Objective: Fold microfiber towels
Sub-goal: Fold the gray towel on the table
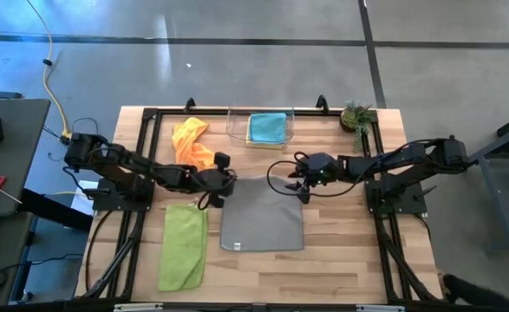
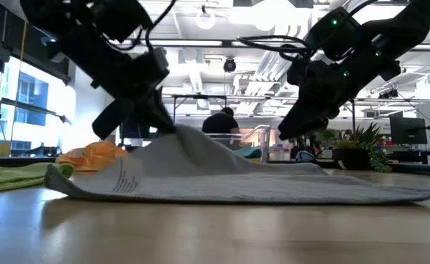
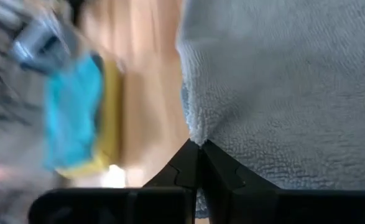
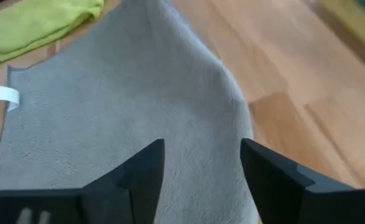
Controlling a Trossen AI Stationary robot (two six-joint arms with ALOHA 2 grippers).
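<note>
Left hand [image 1: 209,198] pinches the grey towel's [image 1: 263,221] 10 o'clock corner, lifting it off the bench [image 1: 349,243]; right hand [image 1: 303,192], fingers spread and empty, hovers at the 2 o'clock corner, the towel stretching away toward 6 o'clock from both
</note>
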